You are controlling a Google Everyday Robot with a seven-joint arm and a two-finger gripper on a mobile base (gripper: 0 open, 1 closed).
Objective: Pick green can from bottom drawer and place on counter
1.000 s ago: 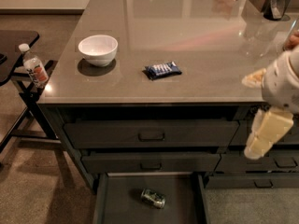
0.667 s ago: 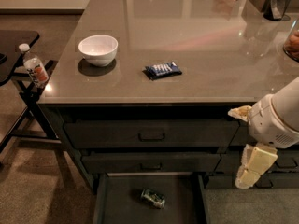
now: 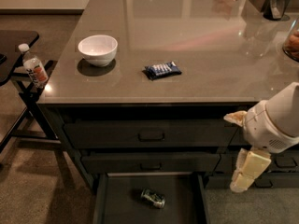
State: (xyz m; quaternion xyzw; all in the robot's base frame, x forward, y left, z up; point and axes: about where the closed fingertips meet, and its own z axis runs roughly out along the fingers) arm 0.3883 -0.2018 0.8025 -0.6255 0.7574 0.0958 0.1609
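Lower and slightly further left than before, the end effector (image 3: 236,153) hangs at the frame's lower right in front of the drawer fronts (image 3: 149,134), its two pale fingers (image 3: 251,168) spread with nothing between them. I see the green can (image 3: 153,198) lying on its side on the floor of the open bottom drawer (image 3: 183,204), bottom centre, well apart from the end effector. On the surface (image 3: 196,55) the white bowl (image 3: 97,49) and blue packet (image 3: 162,70) have not shifted.
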